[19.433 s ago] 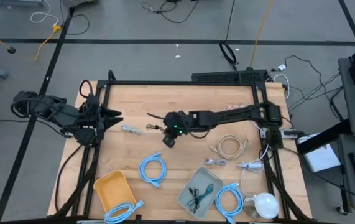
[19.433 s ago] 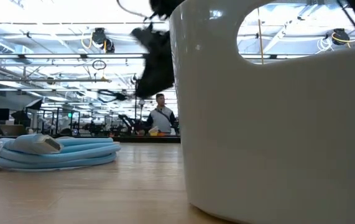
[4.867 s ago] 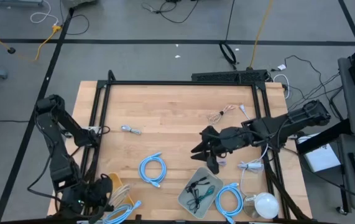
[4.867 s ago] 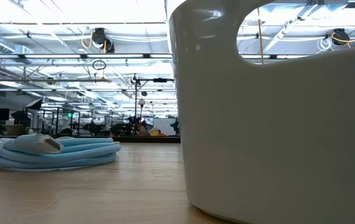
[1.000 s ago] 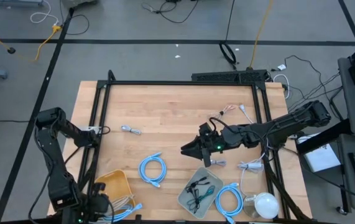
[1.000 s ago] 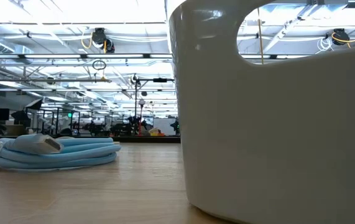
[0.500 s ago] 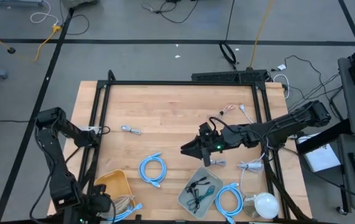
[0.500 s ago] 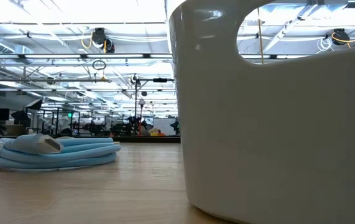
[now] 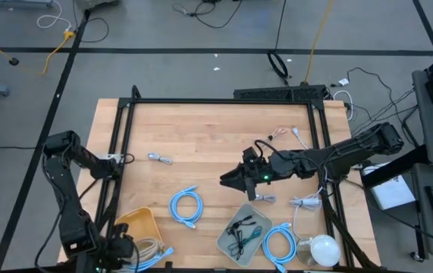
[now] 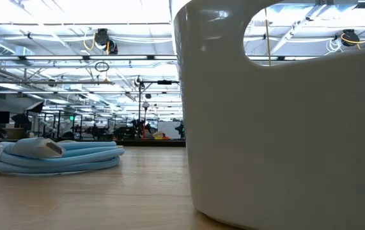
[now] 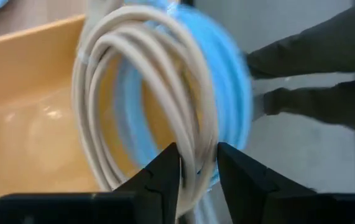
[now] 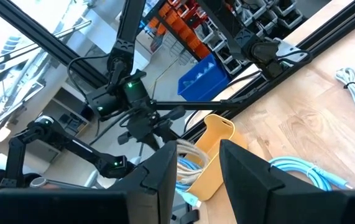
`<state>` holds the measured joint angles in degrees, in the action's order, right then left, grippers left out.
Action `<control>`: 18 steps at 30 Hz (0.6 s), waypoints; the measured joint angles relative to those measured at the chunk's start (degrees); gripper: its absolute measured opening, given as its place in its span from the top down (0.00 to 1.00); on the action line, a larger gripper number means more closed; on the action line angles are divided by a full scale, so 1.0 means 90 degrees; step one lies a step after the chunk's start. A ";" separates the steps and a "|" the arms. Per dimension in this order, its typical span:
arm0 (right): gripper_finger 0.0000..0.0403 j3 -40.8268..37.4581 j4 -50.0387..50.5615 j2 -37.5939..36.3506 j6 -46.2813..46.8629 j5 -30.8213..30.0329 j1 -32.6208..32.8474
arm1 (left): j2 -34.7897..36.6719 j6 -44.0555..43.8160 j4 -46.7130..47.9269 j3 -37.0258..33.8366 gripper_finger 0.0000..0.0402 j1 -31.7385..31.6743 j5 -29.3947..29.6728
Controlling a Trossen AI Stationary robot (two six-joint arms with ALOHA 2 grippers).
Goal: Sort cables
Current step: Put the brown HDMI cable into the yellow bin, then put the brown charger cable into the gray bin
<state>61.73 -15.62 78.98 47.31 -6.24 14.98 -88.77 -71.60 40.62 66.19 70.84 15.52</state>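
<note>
My left gripper [image 9: 123, 247] is at the table's near left corner, over the yellow bin [image 9: 134, 225], shut on a beige coiled cable [image 11: 146, 87]. A light-blue cable [image 11: 227, 81] lies in the bin behind that coil. My right gripper [image 9: 227, 182] hovers level over mid-table, open and empty, pointing toward the left edge. One light-blue loop [image 9: 186, 206] lies flat at front centre and another [image 9: 279, 244] at front right. A small grey bundle [image 9: 159, 158] lies at the left. A black cable [image 9: 240, 235] rests in the grey tray [image 9: 255, 220]. My left gripper pinches several strands of the beige coil [image 11: 197, 155] between its two fingers, which slant down from above. The rest of the coil stands out beyond the fingertips, over the bin's mouth. Whether the coil touches the bin I cannot tell.
A thin bundle [image 9: 277, 136] and a whitish bundle [image 9: 305, 202] lie at the right. A round white object [image 9: 324, 249] sits at the near right corner. In the low view a white container [image 10: 284, 128] blocks most of the table, beside a light-blue coil [image 10: 54, 155].
</note>
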 joint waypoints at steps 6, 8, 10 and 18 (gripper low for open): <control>0.72 0.0000 0.0000 0.0000 0.0024 0.0002 0.0015 | 0.0000 0.0011 0.0384 -0.0002 0.72 -0.0068 -0.0057; 0.72 0.0000 0.0000 0.0000 0.0024 0.0002 0.0015 | 0.0000 0.0040 0.0382 0.0000 0.69 -0.0125 -0.0055; 0.72 0.0000 0.0000 -0.0002 0.0024 -0.0002 0.0015 | 0.0000 0.0042 0.0390 -0.0001 0.64 -0.0178 -0.0055; 0.72 0.0000 0.0000 -0.0002 0.0024 -0.0015 0.0012 | 0.0000 -0.0018 0.0289 0.0000 0.46 -0.0244 -0.0099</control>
<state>61.73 -15.62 78.96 47.53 -6.37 15.09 -88.77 -71.77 43.22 66.19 68.64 14.63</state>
